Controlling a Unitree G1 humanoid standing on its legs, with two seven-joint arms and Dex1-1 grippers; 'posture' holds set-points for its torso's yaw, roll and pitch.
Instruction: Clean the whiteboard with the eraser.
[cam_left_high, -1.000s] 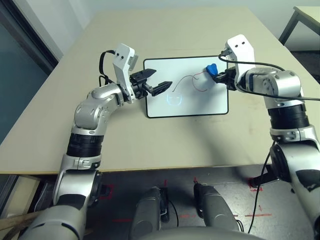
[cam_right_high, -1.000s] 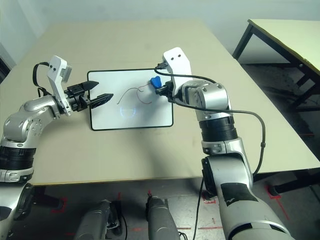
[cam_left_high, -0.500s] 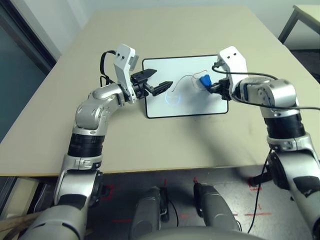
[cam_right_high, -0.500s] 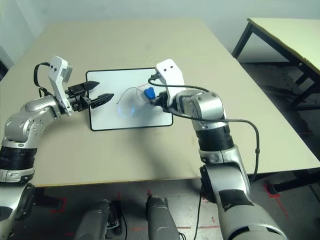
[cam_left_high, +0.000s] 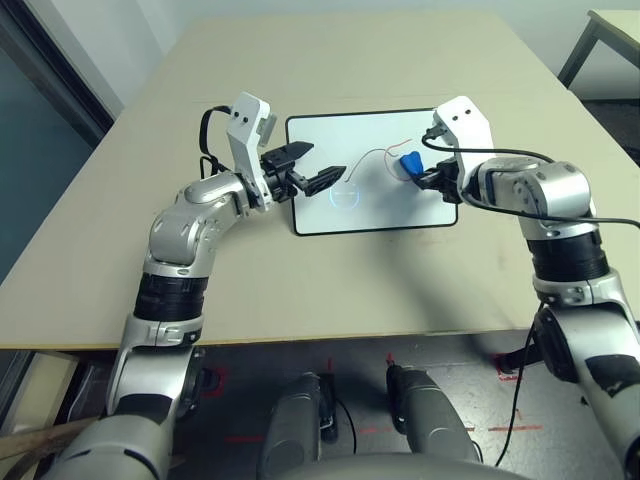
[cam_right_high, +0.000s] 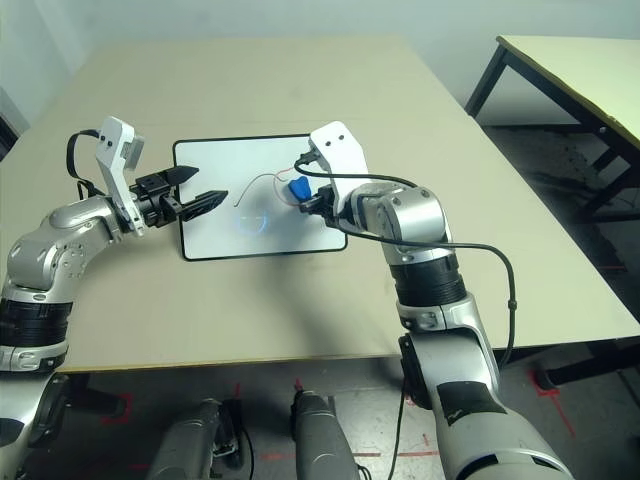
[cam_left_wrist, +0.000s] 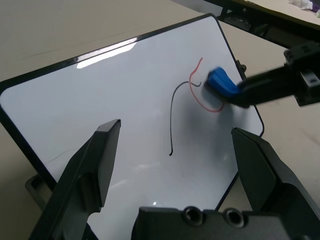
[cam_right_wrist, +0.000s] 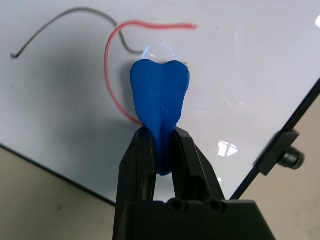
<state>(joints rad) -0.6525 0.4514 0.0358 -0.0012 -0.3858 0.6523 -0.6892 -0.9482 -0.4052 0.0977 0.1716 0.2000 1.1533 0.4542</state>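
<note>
Right pincer (cam_right_wrist: 162, 150) is clamped on the eraser (cam_right_wrist: 160, 97), probably touching the whiteboard (cam_left_high: 385, 205), so press flat across the red scribble (cam_right_wrist: 112, 80) just beyond its tip.

Both my arms reach inward.
My left black two-fingered gripper (cam_left_high: 312, 168) gapes wide; my right black two-fingered gripper (cam_right_wrist: 161, 150) pinches something between its fingertips.

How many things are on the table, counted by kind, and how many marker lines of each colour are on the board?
Whiteboard: 1
Eraser, blue, held between the right gripper's fingers: 1
Red line: 1
Dark line: 1
Total: 2 things, 2 lines
</note>
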